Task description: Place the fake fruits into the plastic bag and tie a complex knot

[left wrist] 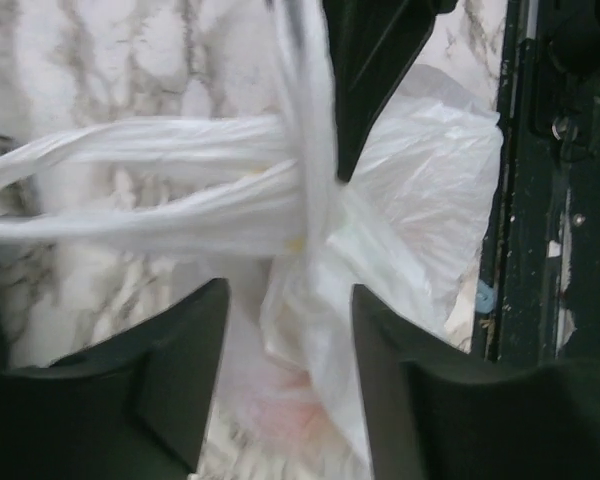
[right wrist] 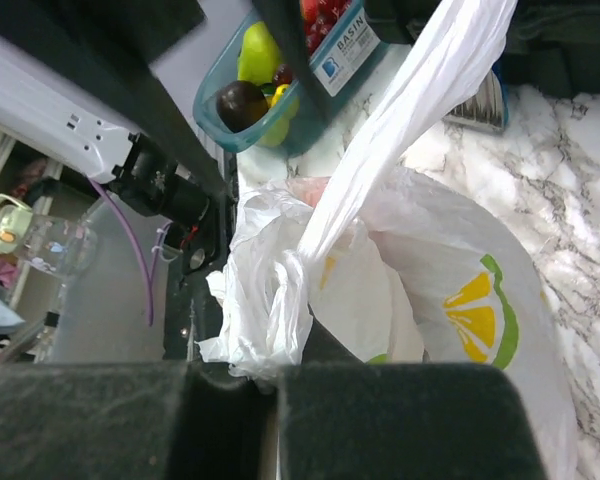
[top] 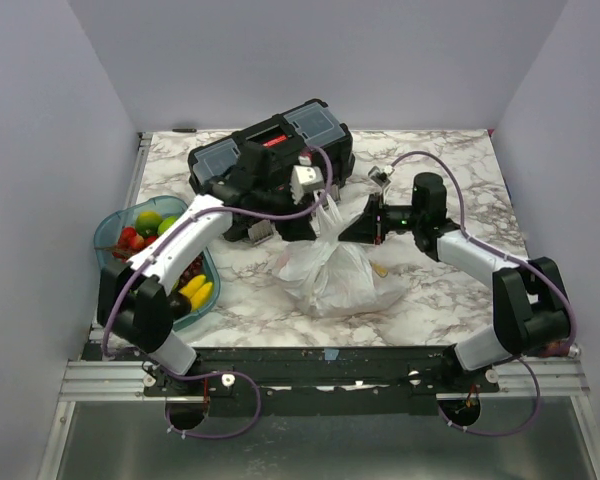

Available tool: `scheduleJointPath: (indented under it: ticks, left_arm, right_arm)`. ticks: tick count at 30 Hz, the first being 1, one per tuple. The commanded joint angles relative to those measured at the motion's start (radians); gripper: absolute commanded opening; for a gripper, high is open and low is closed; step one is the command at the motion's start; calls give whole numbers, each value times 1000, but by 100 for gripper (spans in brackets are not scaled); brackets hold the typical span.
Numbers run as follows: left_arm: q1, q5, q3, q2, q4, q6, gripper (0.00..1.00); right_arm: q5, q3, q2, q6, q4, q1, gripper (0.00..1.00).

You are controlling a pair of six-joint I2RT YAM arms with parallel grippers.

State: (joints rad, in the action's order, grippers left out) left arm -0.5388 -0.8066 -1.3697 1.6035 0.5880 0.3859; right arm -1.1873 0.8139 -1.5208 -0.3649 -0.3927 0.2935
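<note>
The plastic bag [top: 330, 275] lies at the centre of the desk [top: 450, 300], nearer the near edge than the far edge; its body sits slumped on the marble surface; a printed citrus slice shows on one side, and a pinkish shape shows faintly through the film.

Right gripper [right wrist: 278, 370]: fingers together, clamped on a gathered fold of the plastic bag; the arm reaches in from the right edge, and the gripper points toward the left edge.

Left gripper [left wrist: 290, 295]: fingers apart; bag film lies in the gap between them, but contact with either finger cannot be told; the arm reaches in from the left near corner and hangs above the bag on its far side.

A twisted strand of the bag rises from the clamped fold toward the left gripper; in the left wrist view two further strands run sideways across it.

The fake fruits [top: 145, 232] (red, green, yellow and dark purple) rest in the teal tray [top: 100, 237] at the left edge, well apart from the bag.

The black toolbox [top: 270, 150] stands at the far edge, near its middle.
</note>
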Motion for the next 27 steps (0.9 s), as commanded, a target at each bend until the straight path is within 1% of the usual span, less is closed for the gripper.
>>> scheduleJointPath:
  ticks: [1,3,6,9,11,12,15,19,21,22,24,27]
  left_arm:
    - [153,-105,-92,-167,93,57,66]
    - [203,-61,-147,-171,146,101,73]
    - [266,-52,-270,-110,265,180,73]
    - [272,-68,-420,-26,401,277,80]
    - [267,-104,-462,2,456,347,81]
    - [262,-116,-469,10,472,391,81]
    - [228,-140,-464,22,500,512,81]
    - [173,-134,-450,37,499,588,80]
    - [158,-131,-445,45,484,597,79]
    - [154,-137,-447,50,480,597,78]
    - [140,-147,-454,59,493,612,74]
    - [120,-132,-451,68,539,672,67]
  right_arm:
    - [-7,19,68,82,42,7,1]
    - [-23,21,86,121,69,7,1]
    - [-47,23,118,193,110,12,1]
    - [-53,37,148,296,207,31,1]
    - [-57,48,166,353,267,45,0]
    - [-56,52,175,406,296,53,1]
    - [-41,63,196,485,360,76,1]
    - [-37,66,212,514,383,95,1]
    - [-33,71,218,537,390,104,1]
    - [-31,74,219,542,421,106,1]
    - [-30,74,220,550,432,108,1]
    - [-28,76,218,555,434,108,1]
